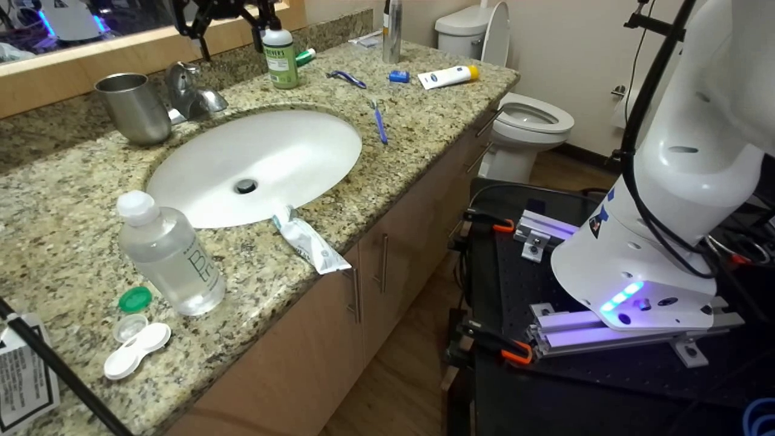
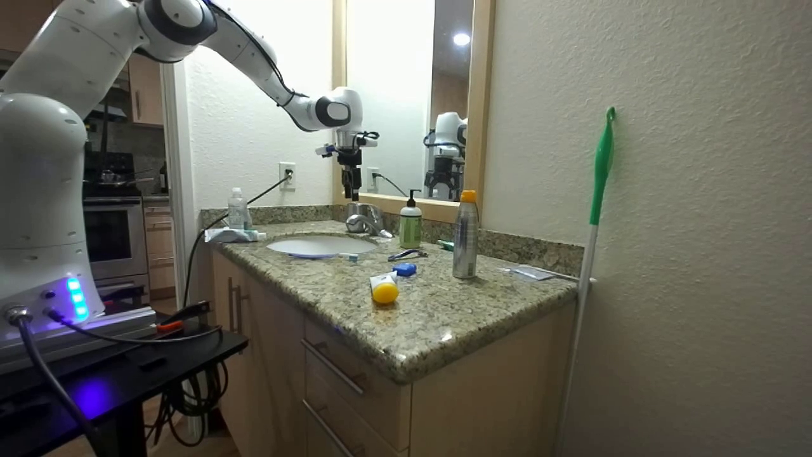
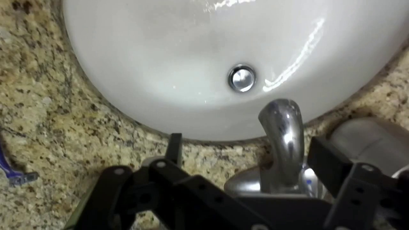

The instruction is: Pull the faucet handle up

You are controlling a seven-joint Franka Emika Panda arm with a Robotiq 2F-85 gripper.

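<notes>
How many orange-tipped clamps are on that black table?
2 in an exterior view, along the table edge facing the counter: an upper clamp, a lower clamp. Others may be hidden.

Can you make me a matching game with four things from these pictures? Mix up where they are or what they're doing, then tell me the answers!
Column 1
1. small shiny chrome faucet
2. black two-fingered gripper
3. plain grey metal cup
4. white squeeze tube with a yellow cap

Column 2
A. lying on the speckled granite counter
B. open, up in the air
C. reaching toward the white oval basin
D. standing upright beside the faucet

Right pairs: 1-C, 2-B, 3-D, 4-A
</notes>
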